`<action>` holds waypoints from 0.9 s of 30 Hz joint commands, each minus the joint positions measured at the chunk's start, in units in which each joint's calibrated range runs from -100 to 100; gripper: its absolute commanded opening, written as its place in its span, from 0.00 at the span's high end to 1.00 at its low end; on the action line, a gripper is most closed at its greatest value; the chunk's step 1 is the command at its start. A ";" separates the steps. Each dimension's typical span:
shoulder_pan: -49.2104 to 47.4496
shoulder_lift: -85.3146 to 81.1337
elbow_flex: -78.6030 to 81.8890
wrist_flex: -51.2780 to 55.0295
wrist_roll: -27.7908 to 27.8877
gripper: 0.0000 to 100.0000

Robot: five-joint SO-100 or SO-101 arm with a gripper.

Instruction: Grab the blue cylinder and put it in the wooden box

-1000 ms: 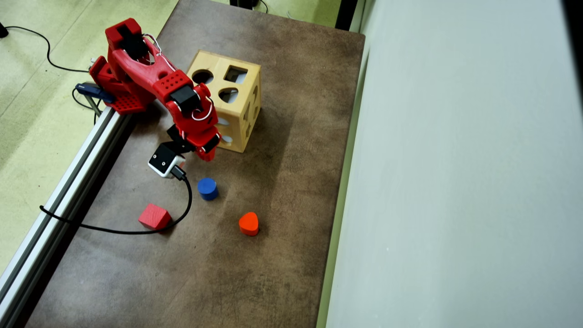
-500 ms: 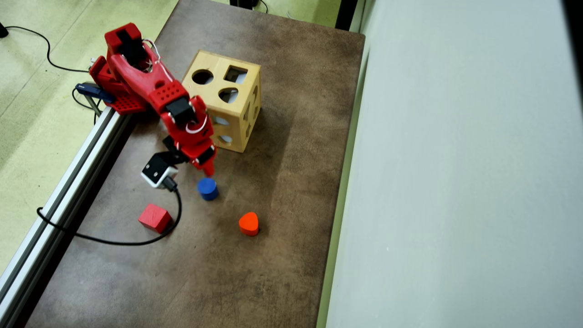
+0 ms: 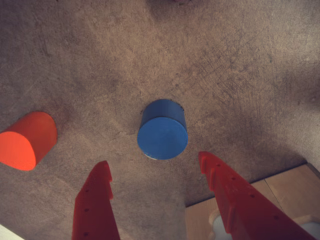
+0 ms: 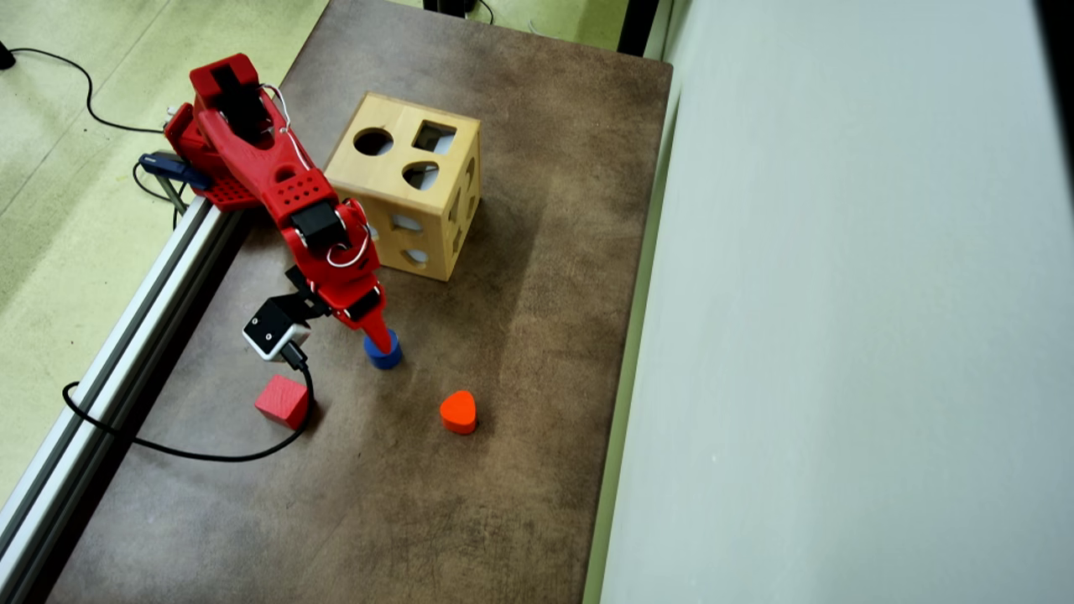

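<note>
The blue cylinder (image 3: 162,129) stands upright on the brown table, just beyond my red gripper (image 3: 154,161). The gripper is open, with a wide gap between its two fingers and nothing held. The cylinder lies ahead of the fingertips, slightly toward the right finger (image 3: 225,185). In the overhead view the gripper (image 4: 384,342) reaches down over the near edge of the blue cylinder (image 4: 390,359) and hides part of it. The wooden box (image 4: 403,184) with cut-out holes stands behind the arm; one corner of the wooden box (image 3: 290,190) shows at the lower right of the wrist view.
An orange-red rounded triangular block (image 4: 458,411) lies right of the cylinder in the overhead view, and at the left as the rounded triangular block (image 3: 25,141) in the wrist view. A red cube (image 4: 283,401) and a black cable (image 4: 193,453) lie on the left. An aluminium rail (image 4: 109,361) borders the table.
The arm has swung away from the wooden box and stretched down toward the blue cylinder; the gripper tip, short of it before, now overlaps it in the overhead view.
</note>
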 commanded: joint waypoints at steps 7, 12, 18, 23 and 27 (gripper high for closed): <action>-1.07 5.20 -1.97 -2.15 0.29 0.72; -1.89 5.28 -1.97 -4.41 0.29 0.72; -2.04 7.57 -1.97 -4.41 0.29 0.72; -2.11 9.78 -1.97 -4.41 0.34 0.72; -2.11 9.78 -1.97 -4.41 0.34 0.72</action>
